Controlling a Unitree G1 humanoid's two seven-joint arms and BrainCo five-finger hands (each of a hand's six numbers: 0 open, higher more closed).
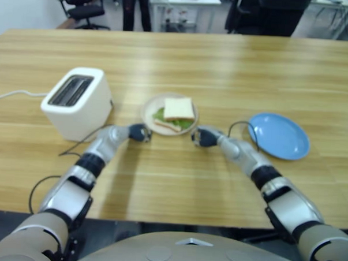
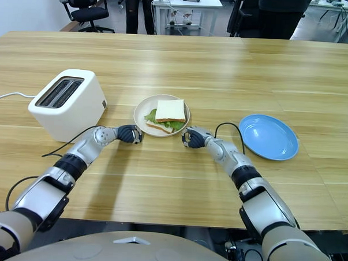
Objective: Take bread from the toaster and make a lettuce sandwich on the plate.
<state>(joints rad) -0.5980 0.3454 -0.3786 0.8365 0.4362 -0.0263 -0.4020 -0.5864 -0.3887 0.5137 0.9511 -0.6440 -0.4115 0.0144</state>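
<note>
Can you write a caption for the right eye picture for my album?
A lettuce sandwich on the plate, left hand and right hand beside it.

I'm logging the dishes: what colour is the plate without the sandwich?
Blue. The plate shows best in the right eye view.

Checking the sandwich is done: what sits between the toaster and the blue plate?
A cream plate carrying a bread-and-lettuce sandwich lies between the toaster and the blue plate, plain in both eye views.
</note>
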